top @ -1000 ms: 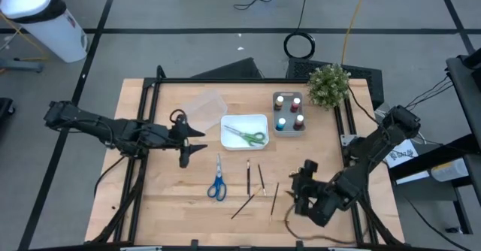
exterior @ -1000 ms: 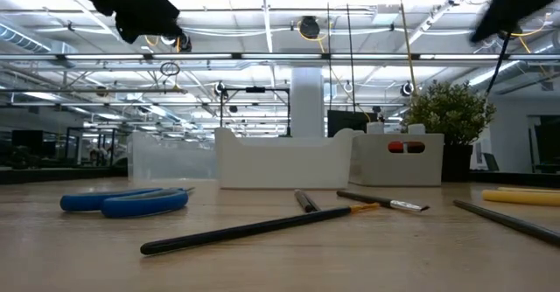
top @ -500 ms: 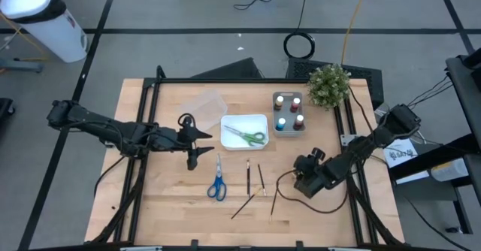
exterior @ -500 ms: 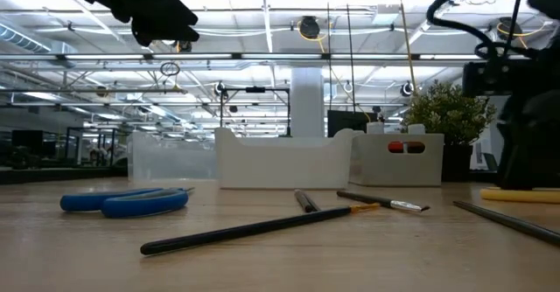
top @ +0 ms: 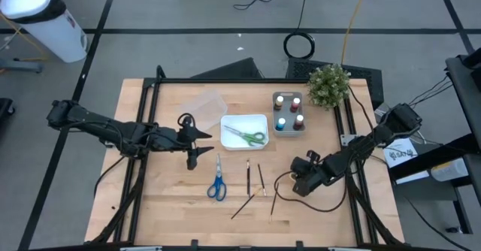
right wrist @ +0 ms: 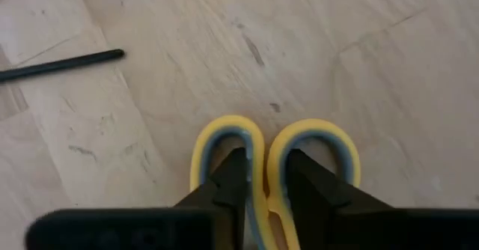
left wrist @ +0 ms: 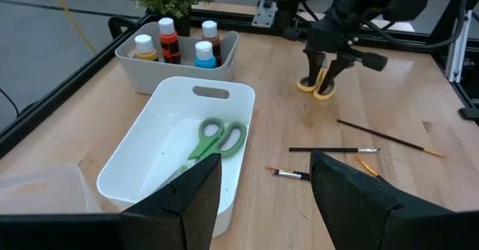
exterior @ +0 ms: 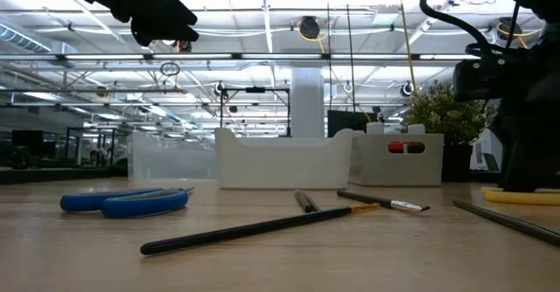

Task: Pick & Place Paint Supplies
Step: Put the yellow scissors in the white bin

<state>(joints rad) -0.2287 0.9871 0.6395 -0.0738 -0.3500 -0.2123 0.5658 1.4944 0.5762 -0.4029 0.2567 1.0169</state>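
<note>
I have the right gripper [right wrist: 258, 183] down on the table with its fingers [right wrist: 233, 177] set one inside each loop of the yellow-handled scissors [right wrist: 273, 164], pinching the bridge between the loops; from the wrist view it looks clamped on that handle, though the scissors lie flat on the wood, not lifted. Just beyond those fingertips lies the tip of one dark brush [right wrist: 60, 64]. My left gripper [top: 197, 144] hangs above the table with its fingers apart and nothing between them; right ahead of it sits the white tray [left wrist: 142, 141] with the green scissors [left wrist: 213, 141] inside, and behind that the grey caddy [left wrist: 179, 74] holding the paint pots [left wrist: 169, 40]. So I judge the job about a third done: one pair of scissors put away, the pots apparently in place. Left to do: the yellow pair under my right gripper, the blue scissors [top: 217, 185] lying just below my left gripper's reach, and the loose brushes [top: 249, 174] scattered between the two arms. The clear tray [top: 204, 107] beside the left gripper looks empty.
</note>
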